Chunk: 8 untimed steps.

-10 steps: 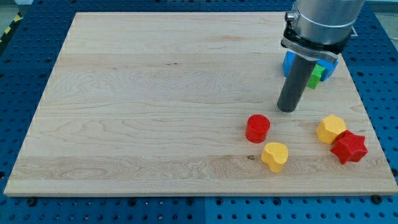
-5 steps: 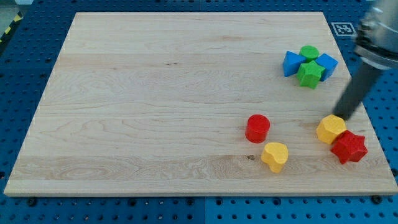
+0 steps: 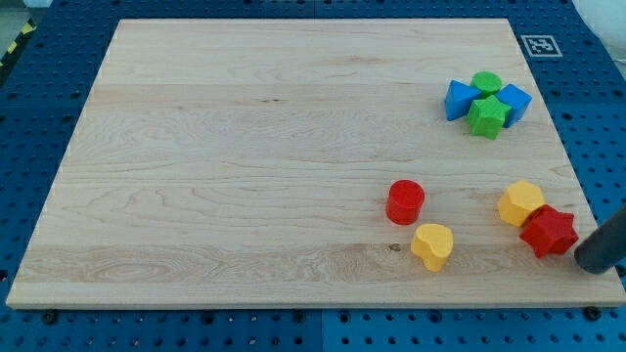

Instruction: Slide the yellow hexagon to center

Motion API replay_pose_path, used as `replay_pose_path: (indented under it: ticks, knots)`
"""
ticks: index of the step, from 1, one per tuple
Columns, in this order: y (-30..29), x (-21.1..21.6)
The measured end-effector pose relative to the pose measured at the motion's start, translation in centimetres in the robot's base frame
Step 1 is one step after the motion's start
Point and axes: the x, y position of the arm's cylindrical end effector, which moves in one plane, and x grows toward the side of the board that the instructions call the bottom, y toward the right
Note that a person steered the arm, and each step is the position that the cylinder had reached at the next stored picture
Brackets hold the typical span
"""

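The yellow hexagon (image 3: 520, 202) lies near the board's right edge, low in the view. A red star (image 3: 549, 232) touches its lower right side. My tip (image 3: 592, 265) is at the view's lower right, just right of the red star and close to the board's edge, apart from the hexagon. Only the rod's lower end shows.
A red cylinder (image 3: 405, 201) and a yellow heart (image 3: 432, 245) lie left of the hexagon. At the upper right, two blue blocks (image 3: 459, 100), (image 3: 514, 101), a green cylinder (image 3: 485, 82) and a green star-like block (image 3: 487, 117) cluster together. The wooden board (image 3: 245, 156) lies on a blue pegboard.
The rod swept from the board's middle right, past the hexagon's upper right, down to the lower right beside the red star. No block has moved.
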Motion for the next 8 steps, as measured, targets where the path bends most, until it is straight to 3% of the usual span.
replay_pose_path:
  ticks: [8]
  knots:
    - [-12.1, -14.4]
